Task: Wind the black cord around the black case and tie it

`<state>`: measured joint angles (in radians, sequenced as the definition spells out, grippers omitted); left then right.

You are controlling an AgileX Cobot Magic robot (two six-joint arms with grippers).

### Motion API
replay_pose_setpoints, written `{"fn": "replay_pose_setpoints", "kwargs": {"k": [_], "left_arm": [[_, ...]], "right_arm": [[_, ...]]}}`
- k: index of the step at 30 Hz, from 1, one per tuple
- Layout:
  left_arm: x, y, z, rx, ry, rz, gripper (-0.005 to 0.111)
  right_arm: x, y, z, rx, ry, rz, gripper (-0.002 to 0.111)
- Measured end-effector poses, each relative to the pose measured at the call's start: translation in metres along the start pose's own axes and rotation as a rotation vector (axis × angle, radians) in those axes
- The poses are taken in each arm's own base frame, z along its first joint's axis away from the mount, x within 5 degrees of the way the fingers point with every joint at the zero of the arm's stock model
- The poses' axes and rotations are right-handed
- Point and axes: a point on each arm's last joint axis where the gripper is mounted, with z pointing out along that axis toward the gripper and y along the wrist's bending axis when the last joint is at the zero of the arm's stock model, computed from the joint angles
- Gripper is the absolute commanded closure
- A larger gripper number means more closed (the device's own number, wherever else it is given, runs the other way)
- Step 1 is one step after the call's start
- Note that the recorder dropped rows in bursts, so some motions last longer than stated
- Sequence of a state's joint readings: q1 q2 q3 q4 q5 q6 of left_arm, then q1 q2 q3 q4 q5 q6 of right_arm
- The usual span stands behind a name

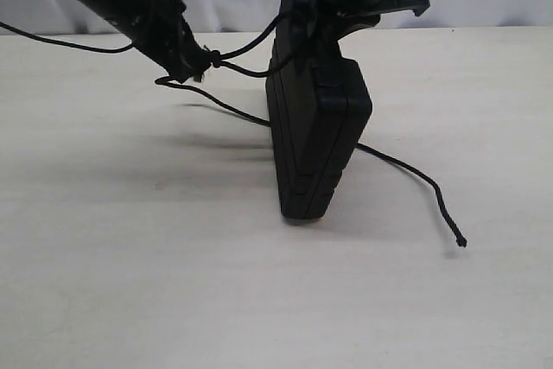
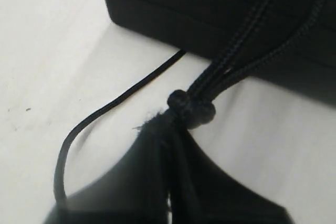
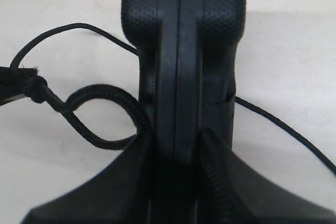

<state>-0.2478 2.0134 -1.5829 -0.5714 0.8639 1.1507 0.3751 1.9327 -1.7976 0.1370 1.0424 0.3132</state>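
**A:** One flat matte black plastic case [image 1: 315, 144] stands on edge on the pale table [image 1: 130, 283].

**B:** Held?

**A:** The right gripper [image 3: 176, 177] clamps its upper end. The left gripper [image 1: 204, 61], just beside it, is clenched on the thin black braided cord [image 1: 406, 166] at a knot. The cord's tail lies on the table on the case's other side.

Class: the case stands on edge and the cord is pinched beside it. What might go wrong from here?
The black case stands on its narrow edge, held only at the top by the right gripper; a sideways tug might tip it. The left gripper pinches the black cord just behind its knot; it might slip free.
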Motion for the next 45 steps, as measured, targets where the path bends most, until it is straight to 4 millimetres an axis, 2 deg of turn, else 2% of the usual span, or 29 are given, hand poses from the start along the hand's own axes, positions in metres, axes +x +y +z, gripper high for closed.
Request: {"fn": "replay_pose_setpoints", "kwargs": {"k": [6,9,14,19,25,34,40,45], "left_arm": [[0.014,0.007,-0.007,0.037,0.050,-0.060,0.107],[0.016,0.001,-0.007,0.096,0.076,-0.043,0.107],[0.012,-0.011,-0.009,0.233,0.025,-0.022,0.107],[0.004,-0.014,-0.012,0.276,-0.036,-0.069,0.107],[-0.002,-0.010,-0.017,0.252,-0.042,-0.147,0.107],[-0.005,0.006,-0.014,0.076,-0.085,-0.214,0.107],[0.000,0.011,-0.014,0.011,-0.029,-0.246,0.107],[0.000,0.012,-0.015,0.013,-0.011,-0.345,0.107]], "right_arm": [[0.000,0.000,0.000,0.000,0.000,0.000,0.104],[0.000,0.000,0.000,0.000,0.000,0.000,0.104],[0.000,0.000,0.000,0.000,0.000,0.000,0.104],[0.000,0.000,0.000,0.000,0.000,0.000,0.104],[0.000,0.000,0.000,0.000,0.000,0.000,0.104],[0.000,0.000,0.000,0.000,0.000,0.000,0.104],[0.000,0.000,0.000,0.000,0.000,0.000,0.104],[0.000,0.000,0.000,0.000,0.000,0.000,0.104]]}}
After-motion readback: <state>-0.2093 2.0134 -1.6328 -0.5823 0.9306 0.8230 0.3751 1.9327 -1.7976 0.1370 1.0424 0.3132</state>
